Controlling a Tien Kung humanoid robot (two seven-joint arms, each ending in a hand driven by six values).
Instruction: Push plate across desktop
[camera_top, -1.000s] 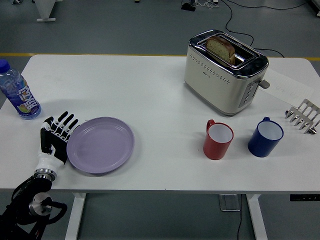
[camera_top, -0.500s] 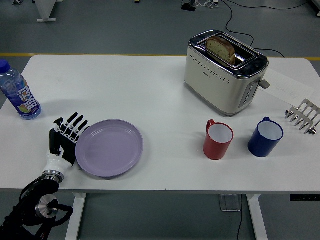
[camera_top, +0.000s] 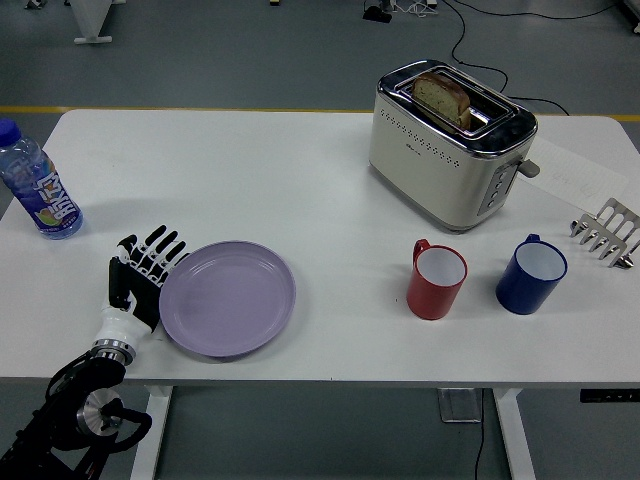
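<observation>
A round lilac plate (camera_top: 228, 297) lies flat on the white table (camera_top: 300, 190), near the front edge and left of centre. My left hand (camera_top: 140, 275) rests against the plate's left rim, fingers straight and spread, holding nothing. Its black arm comes up from the lower left corner. My right hand is out of view.
A blue-capped water bottle (camera_top: 34, 185) stands at the far left. A red mug (camera_top: 436, 280) and a blue mug (camera_top: 530, 274) stand to the plate's right. A toaster (camera_top: 450, 140) with bread is behind them, and a metal toast rack (camera_top: 606, 232) is at the right edge.
My left hand has slid to the right along the table, and the plate has moved right with it, away from the bottle and toward the red mug.
</observation>
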